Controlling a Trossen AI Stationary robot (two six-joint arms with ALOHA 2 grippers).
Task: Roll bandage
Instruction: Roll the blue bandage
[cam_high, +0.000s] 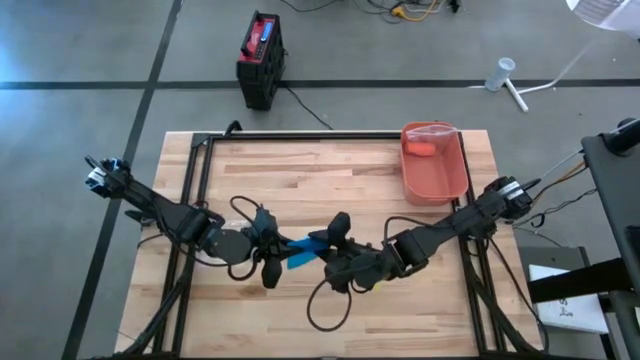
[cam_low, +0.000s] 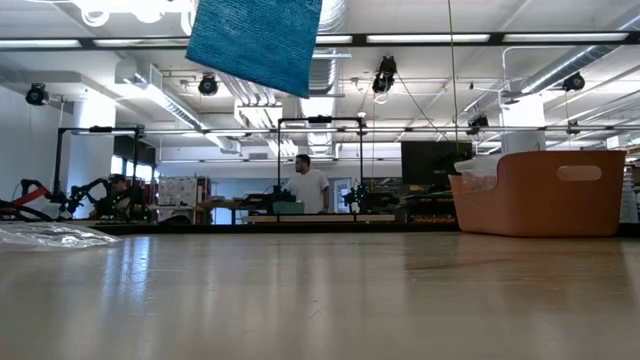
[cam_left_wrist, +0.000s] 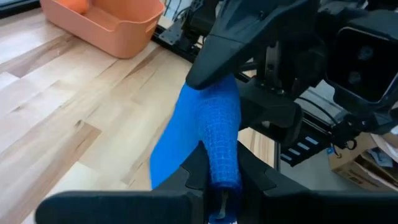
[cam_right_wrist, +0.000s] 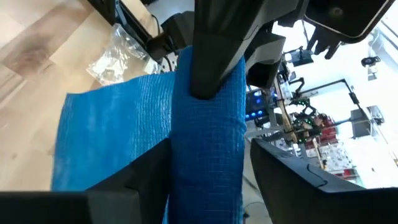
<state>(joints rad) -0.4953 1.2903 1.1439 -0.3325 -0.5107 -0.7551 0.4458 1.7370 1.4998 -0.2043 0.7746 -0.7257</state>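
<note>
Jaws of the left gripper (cam_left_wrist: 217, 180) are pinched nearly shut on one end of the blue bandage (cam_left_wrist: 208, 134), as the left wrist view shows close up; the other arm's dark finger rests on the far part of the strip, with the orange bin (cam_left_wrist: 106, 22) beyond it on the wooden surface (cam_left_wrist: 56, 118). From the right wrist view, the right gripper (cam_right_wrist: 208, 168) stands wide around the bandage, a band of cloth filling the gap between its fingers, though whether they press it I cannot tell; a crumpled clear wrapper (cam_right_wrist: 118, 59) lies beyond. Looking down from the high view, both grippers meet mid-surface with the bandage stretched between them. Only the low view reveals that the cloth hangs well clear of the surface. Rolling looks only just under way; next, the right side likely needs a firm hold to turn the cloth onto itself.
</note>
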